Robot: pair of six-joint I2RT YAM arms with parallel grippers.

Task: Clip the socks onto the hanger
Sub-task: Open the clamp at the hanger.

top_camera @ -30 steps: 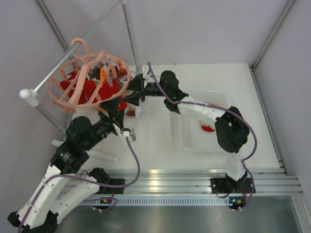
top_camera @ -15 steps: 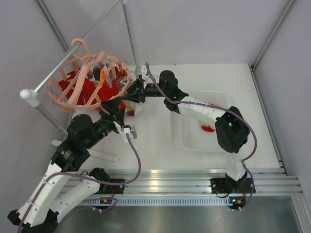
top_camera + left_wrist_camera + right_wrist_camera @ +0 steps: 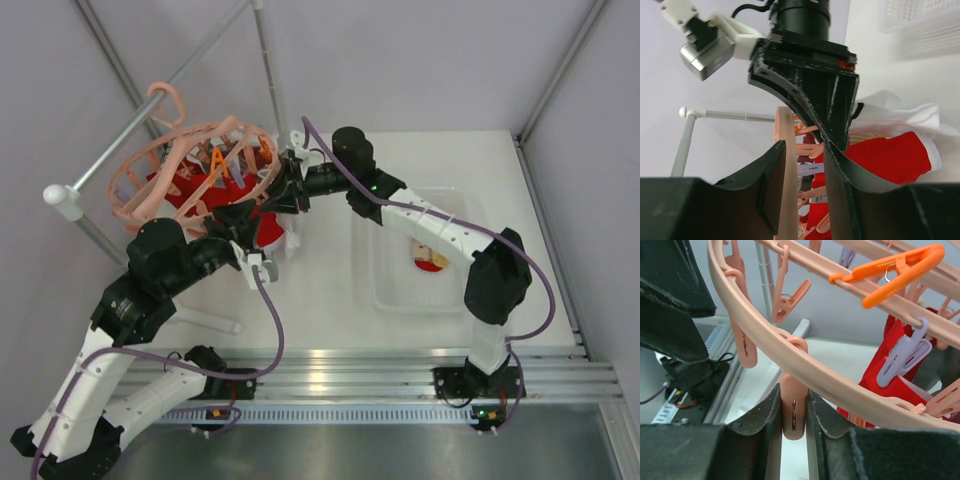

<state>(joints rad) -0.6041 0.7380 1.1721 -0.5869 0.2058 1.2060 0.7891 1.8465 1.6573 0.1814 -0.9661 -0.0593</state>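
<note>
The peach-pink hanger (image 3: pixel 190 165) hangs tilted from the rail by its hook, with red socks (image 3: pixel 205 190) clipped inside it. My right gripper (image 3: pixel 283 188) is at its near rim and is shut on a dangling peach clip (image 3: pixel 792 415) under the ring (image 3: pixel 840 385). My left gripper (image 3: pixel 243 213) is at that rim too. Its jaws straddle the ring bar (image 3: pixel 785 165), which rests against one finger with a gap to the other. A red and white sock (image 3: pixel 890 145) hangs beside it. A red-and-beige sock (image 3: pixel 430 257) lies in the basket.
The clear plastic basket (image 3: pixel 375 290) sits at the right of the white table. The grey metal rail (image 3: pixel 130 130) runs diagonally at the left, with an upright post (image 3: pixel 268 70) behind the hanger. An orange clip (image 3: pixel 895 270) and a lilac clip (image 3: pixel 905 352) hang on the hanger.
The hanger's near rim has risen and swung right with both grippers. The right arm's elbow moved right, which uncovered the sock in the basket.
</note>
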